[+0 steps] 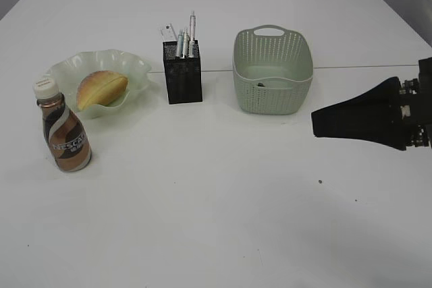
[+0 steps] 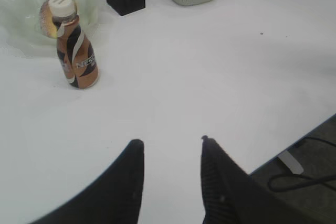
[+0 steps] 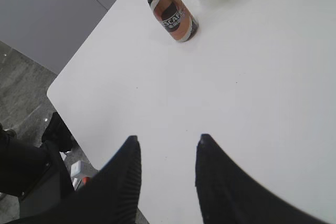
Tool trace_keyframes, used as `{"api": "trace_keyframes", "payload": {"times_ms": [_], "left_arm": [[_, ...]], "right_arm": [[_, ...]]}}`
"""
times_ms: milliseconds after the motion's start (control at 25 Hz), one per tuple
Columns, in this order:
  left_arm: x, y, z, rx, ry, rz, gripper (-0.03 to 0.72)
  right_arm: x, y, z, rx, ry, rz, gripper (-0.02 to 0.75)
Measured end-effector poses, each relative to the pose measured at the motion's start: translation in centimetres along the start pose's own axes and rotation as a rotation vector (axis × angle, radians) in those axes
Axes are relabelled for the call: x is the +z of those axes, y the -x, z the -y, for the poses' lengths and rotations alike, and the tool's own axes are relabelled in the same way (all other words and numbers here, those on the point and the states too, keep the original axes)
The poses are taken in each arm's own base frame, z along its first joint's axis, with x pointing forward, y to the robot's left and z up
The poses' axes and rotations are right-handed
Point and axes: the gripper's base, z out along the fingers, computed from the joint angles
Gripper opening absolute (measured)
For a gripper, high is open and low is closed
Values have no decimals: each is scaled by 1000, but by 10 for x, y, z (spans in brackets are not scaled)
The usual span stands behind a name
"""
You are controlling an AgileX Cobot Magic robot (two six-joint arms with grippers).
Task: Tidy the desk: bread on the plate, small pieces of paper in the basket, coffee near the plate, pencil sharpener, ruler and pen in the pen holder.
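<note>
- You look to be at the very end of the tidy-up: every item named in the task seems already in its place, and nothing loose shows on the table (image 1: 223, 200) in any view.
- The bread (image 1: 101, 88) lies in the plate (image 1: 138, 65), left of centre in the exterior view.
- The coffee (image 1: 62, 134) stands upright at lower left, just in front of the plate and close to its rim, so "near the plate" reads as met.
- The holder (image 1: 182, 72), upper centre, has pens (image 1: 185, 38) sticking up from it and something pale behind them that may be the ruler; you cannot make out the sharpener from here.
- The basket (image 1: 273, 72) sits right of the holder. A small dark bit lies on its floor; whether it is the paper is too small to tell.
- Your left pincer (image 2: 170, 142) is spread and empty over bare table, low in its wrist view.
- Your right pincer (image 3: 165, 140) is also spread and empty, near the table edge in its view; in the exterior view it sits at the right edge, well apart from the basket.
- Next move, as a judgement: check the table for stray scraps; if none, hold both arms clear and finish. No grasp seems called for.
</note>
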Motion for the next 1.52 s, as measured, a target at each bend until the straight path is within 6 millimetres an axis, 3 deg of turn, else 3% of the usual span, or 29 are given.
{"api": "trace_keyframes", "payload": {"times_ms": [240,760,1200,1520], "left_arm": [[4,-25,-3,10,14,-14,272],[6,-25,-3,2,14,-8,258],[8,-25,-1,-173,328,25,244],[8,-25,-1,-182,344,27,243]], "right_arm": [[0,0,-1,-5,8,-2,260],[0,-1,-1,-45,12,-3,260],[0,1,3,-47,-43,15,260],[-1,3,9,-47,-109,37,260]]}}
